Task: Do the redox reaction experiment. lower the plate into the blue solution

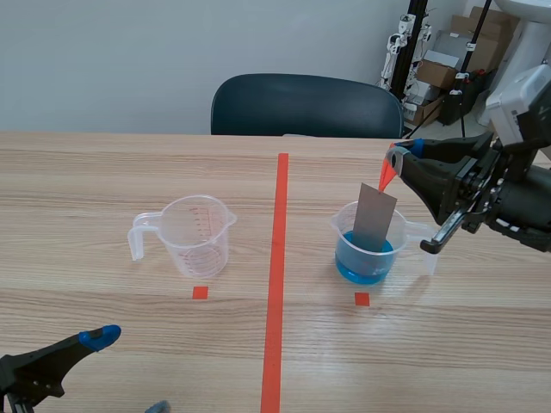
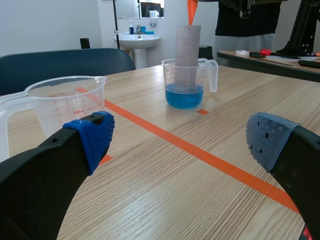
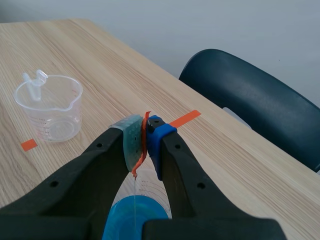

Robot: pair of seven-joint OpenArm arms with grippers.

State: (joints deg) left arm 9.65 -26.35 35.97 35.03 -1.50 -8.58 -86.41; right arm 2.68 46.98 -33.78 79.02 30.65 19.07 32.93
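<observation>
The grey plate hangs nearly upright, leaning a little, with its lower part inside the clear beaker on the right half of the table. Its bottom edge reaches about the surface of the blue solution; whether it dips under the liquid cannot be told. An orange strip is fixed to the plate's top edge, and the right gripper is pinched on that strip above the beaker, so the plate dangles from it. In the right wrist view the two fingers of the right gripper press together on the orange strip, with the blue solution directly below them. From the left wrist view the plate stands in the beaker, whose handle points away from the middle of the table. Across the central orange-red tape line, well apart from the beaker, an empty measuring cup stands on the left half of the table. The left gripper sits low at the near left corner, its blue-padded fingers spread wide and holding nothing, with the empty measuring cup ahead of it. A dark chair stands behind the far edge of the table.
</observation>
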